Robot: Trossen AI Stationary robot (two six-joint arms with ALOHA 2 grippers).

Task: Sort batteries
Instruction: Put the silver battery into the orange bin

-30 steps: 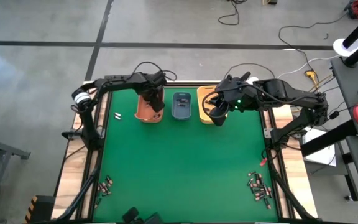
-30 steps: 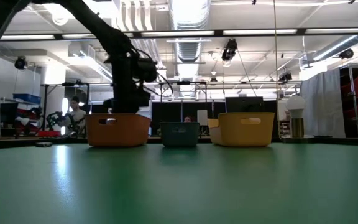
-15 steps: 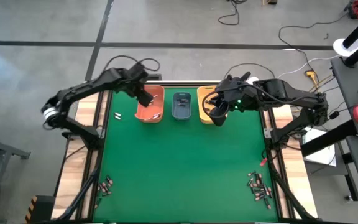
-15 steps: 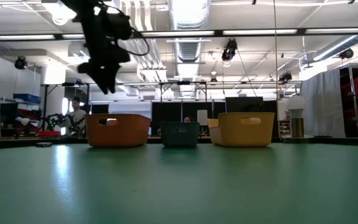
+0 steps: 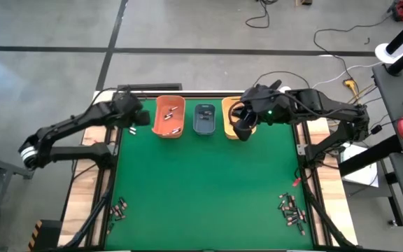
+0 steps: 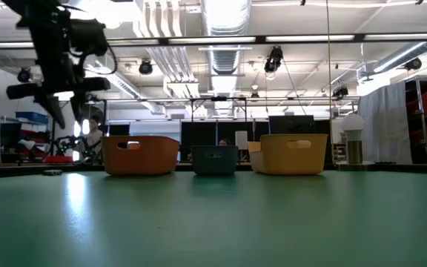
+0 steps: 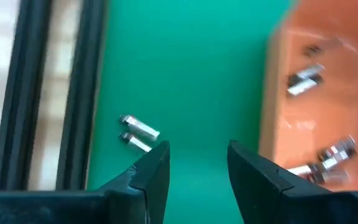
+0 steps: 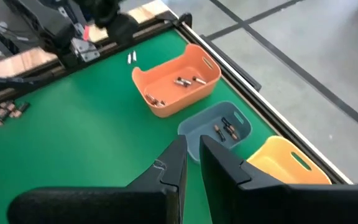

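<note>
Low view: bin-hidden batteries.

left end effector parted, empty | two batteries on mat | orange bin holds batteries

The batteries heaped far from the orange bin are too small for sizes to be told. Inside that bin, the cells are blurred in the left wrist view. The yellow bin is partly hidden by the right gripper, whose fingertips are in view.
</note>
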